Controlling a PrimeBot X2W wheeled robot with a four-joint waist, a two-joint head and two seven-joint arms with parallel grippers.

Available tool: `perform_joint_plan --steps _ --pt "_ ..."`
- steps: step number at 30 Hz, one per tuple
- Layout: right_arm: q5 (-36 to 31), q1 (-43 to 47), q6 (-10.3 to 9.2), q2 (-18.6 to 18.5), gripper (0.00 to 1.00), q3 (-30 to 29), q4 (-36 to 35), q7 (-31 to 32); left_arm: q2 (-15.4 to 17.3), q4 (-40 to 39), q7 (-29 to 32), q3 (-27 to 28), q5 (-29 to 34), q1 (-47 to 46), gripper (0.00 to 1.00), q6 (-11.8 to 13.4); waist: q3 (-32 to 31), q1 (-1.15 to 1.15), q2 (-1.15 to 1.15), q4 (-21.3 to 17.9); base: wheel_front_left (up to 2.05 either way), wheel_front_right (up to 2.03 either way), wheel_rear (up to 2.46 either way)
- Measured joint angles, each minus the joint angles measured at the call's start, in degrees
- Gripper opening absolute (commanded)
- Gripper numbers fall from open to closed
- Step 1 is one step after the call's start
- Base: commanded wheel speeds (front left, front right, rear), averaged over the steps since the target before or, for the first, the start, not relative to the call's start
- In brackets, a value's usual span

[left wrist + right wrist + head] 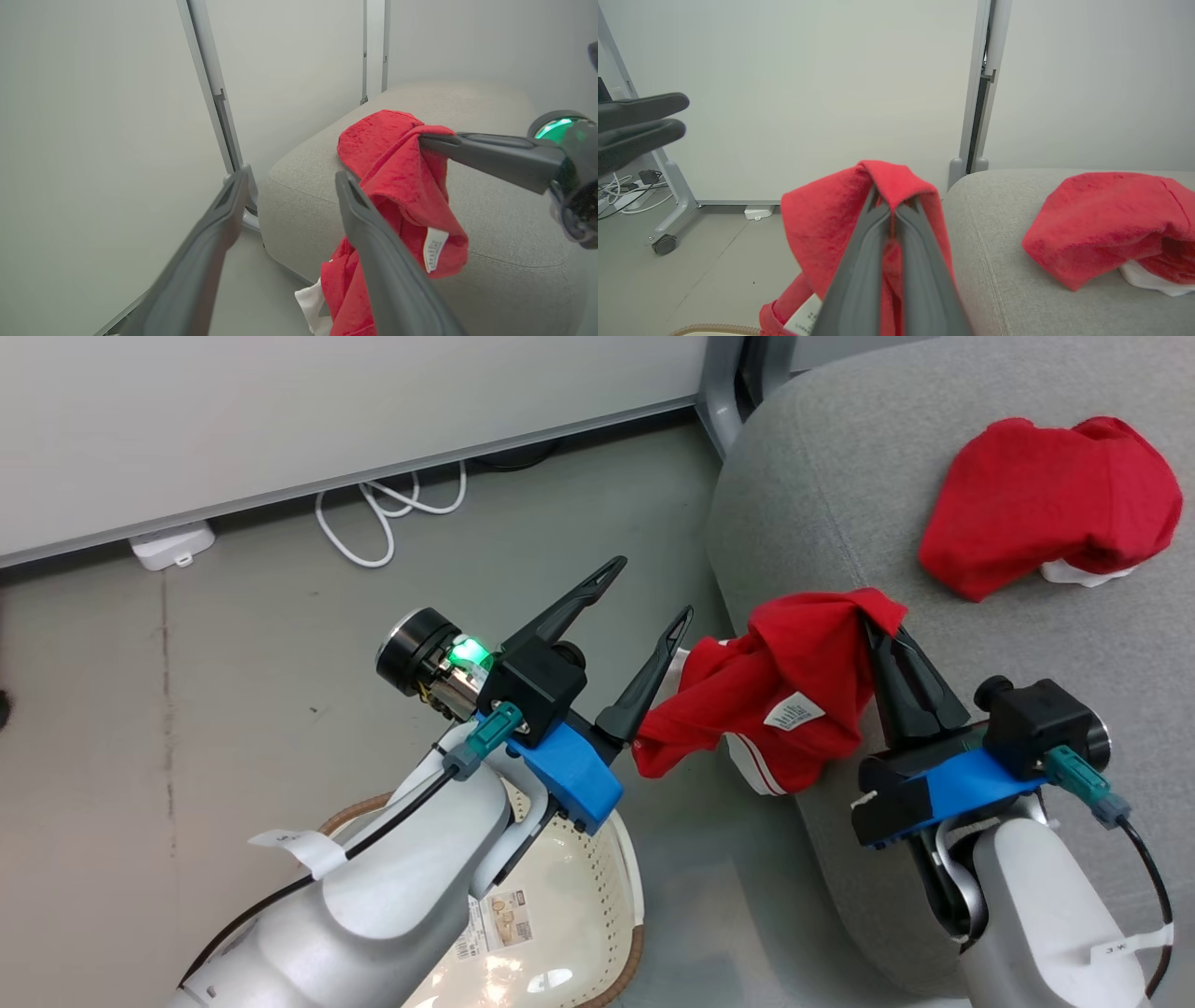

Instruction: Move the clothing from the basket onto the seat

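Right pincer [892,212] clamped tight on a fold of a red garment [794,691], fingers pressed together, cloth draped over the tips. The garment hangs from that grip at the left edge of the seat [822,457]. Its upper part lies over the grey cushion edge; its lower part, with white striped trim, dangles past the edge above the floor [187,709]. Cannot tell whether it touches the cushion. A small white label [794,712] faces up on the hanging cloth. Left pincer [653,586] wide, nothing between its fingers; the nearer finger sits just beside the garment's left side, contact unclear. Second garment [1046,513], red with a bit of white showing under it, lies bunched on the seat, farther right and well apart from the held one. Basket [597,896] stands on the floor under the left forearm, near the seat's side. Its brown rim shows, and a sticker [499,922] on its bottom. A white cable [373,523] loops on the floor along the wall base.
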Motion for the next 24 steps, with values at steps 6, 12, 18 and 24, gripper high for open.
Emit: perform_joint_plan --steps 6,12,18,24 --pt "-0.21 2.98 0.00 0.18 0.00 -2.57 -2.07 -0.01 -0.05 0.23 0.00 -0.40 0.10 0.93 1.00 -0.46 0.21 0.00 0.00 -3.47 0.00 0.00 0.00" --pt "-0.37 4.60 0.00 0.55 0.00 -3.35 -2.93 0.00 -0.88 0.87 0.00 -1.38 0.08 2.09 1.00 -0.98 -0.07 0.00 0.00 -6.32 0.00 0.00 0.00" --pt "-0.36 5.48 0.00 0.99 0.00 -4.00 -3.59 -0.01 -1.29 1.31 0.00 -1.66 0.08 2.18 1.00 -1.40 -0.07 0.00 0.00 -7.40 0.00 0.00 0.00" --pt "-0.37 6.11 0.00 1.31 0.00 -4.50 -3.89 -0.01 -1.32 1.54 0.00 -1.74 0.09 2.18 1.00 -1.49 -0.07 0.00 0.00 -7.30 0.00 0.00 0.00"
